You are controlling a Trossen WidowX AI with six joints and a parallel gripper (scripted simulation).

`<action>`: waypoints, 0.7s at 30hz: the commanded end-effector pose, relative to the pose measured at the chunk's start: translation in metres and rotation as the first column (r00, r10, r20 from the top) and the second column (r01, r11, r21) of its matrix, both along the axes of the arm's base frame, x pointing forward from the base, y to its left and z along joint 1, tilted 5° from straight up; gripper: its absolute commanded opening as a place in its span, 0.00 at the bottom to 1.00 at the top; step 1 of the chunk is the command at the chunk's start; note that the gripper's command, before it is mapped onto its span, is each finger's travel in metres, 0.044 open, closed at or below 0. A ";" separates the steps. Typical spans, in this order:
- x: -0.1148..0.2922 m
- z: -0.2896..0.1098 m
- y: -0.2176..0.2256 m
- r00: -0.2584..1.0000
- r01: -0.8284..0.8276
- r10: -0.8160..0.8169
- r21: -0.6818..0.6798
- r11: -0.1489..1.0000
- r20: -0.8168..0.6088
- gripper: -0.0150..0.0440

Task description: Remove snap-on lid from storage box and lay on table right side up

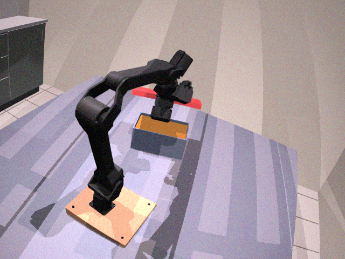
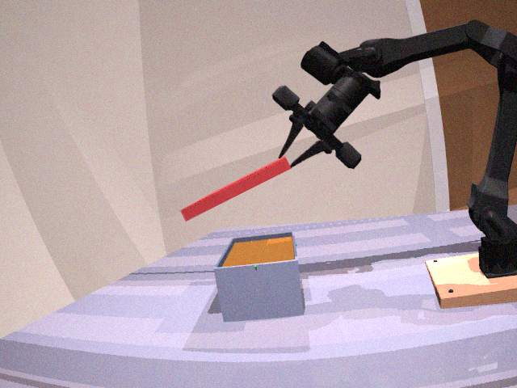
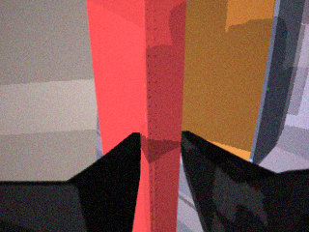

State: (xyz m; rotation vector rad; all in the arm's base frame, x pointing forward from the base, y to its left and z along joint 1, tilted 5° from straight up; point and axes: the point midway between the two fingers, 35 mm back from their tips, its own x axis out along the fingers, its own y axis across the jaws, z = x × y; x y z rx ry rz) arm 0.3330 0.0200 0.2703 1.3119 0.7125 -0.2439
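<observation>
The top view looks down from high behind the wooden base plate, facing toward 12 o'clock across the table. The exterior view sits low and near the table's left side, looking across with the arm at 3 o'clock. The wrist view (closest of all) looks along the gripper; all three share the storage box and red lid.

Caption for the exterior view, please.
Gripper pinches one edge of the red lid, holding it tilted in the air above the open storage box.
</observation>
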 end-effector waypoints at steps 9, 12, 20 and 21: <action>-0.009 -0.004 0.021 1.000 0.001 -0.001 0.005 1.000 0.006 0.25; -0.011 -0.005 0.026 1.000 0.001 -0.001 0.005 1.000 0.006 0.25; -0.017 -0.006 0.041 1.000 0.001 -0.001 0.007 1.000 0.005 0.25; -0.018 -0.006 0.043 1.000 0.001 -0.001 0.007 1.000 0.005 0.25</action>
